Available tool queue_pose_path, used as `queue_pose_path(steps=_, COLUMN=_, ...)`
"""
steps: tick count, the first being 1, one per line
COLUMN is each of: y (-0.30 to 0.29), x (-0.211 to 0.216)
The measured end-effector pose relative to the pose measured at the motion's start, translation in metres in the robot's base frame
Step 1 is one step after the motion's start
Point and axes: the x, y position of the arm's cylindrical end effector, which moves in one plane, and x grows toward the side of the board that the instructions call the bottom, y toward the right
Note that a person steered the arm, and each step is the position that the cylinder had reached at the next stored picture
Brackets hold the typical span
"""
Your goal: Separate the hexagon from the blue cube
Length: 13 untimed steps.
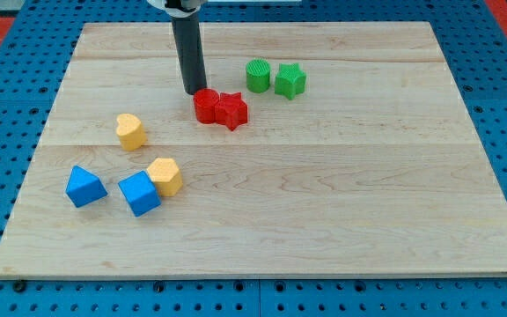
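Note:
A yellow hexagon (pixel 165 175) lies at the view's lower left, touching the right side of a blue cube (pixel 139 194). My tip (pixel 194 92) is far from both, up in the view's upper middle. It stands just at the upper left of a red cylinder (pixel 206 106), touching or almost touching it. The rod rises straight up out of the view's top.
A red star (pixel 231 110) touches the red cylinder's right side. A green cylinder (pixel 258 76) and a green star (pixel 290 80) sit side by side at the upper middle. A second yellow block (pixel 131 131) and a blue triangular block (pixel 85 186) lie at the left. The wooden board (pixel 341 194) rests on a blue pegboard.

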Motion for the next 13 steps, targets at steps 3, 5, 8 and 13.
queue_pose_path(steps=3, y=0.010, x=0.108)
queue_pose_path(steps=5, y=0.030, x=0.209)
queue_pose_path(steps=8, y=-0.106, x=0.106)
queue_pose_path(steps=13, y=-0.009, x=0.127)
